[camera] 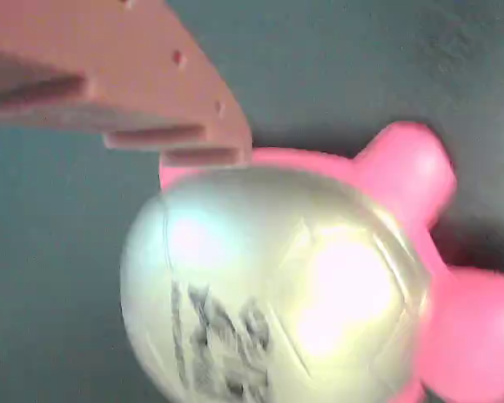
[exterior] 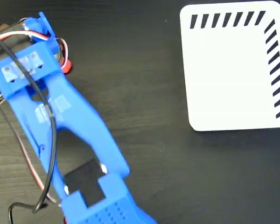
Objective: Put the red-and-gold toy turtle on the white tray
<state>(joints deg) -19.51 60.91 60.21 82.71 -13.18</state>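
Under finger (camera: 134, 101), wrist view: turtle (camera: 277, 285) close below, gold shell filling frame, pink limbs poking out right. Only one finger visible, at shell's upper-left edge; contact unclear, so whether jaws are spread or pinching cannot be told. Fixed view: blue arm (exterior: 74, 121) hides turtle save red speck beside wrist; tray (exterior: 233, 70) well apart, upper right. Judgement: pick-up step. Centre shell between fingers, squeeze gently, since toy looks squishy.

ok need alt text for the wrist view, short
Blurred close-up of the toy turtle, its shiny pale-gold domed shell with dark print filling most of the frame and pink head and legs sticking out at the right. One finger of the hand juts in from the upper left, just above the shell, over a dark surface.
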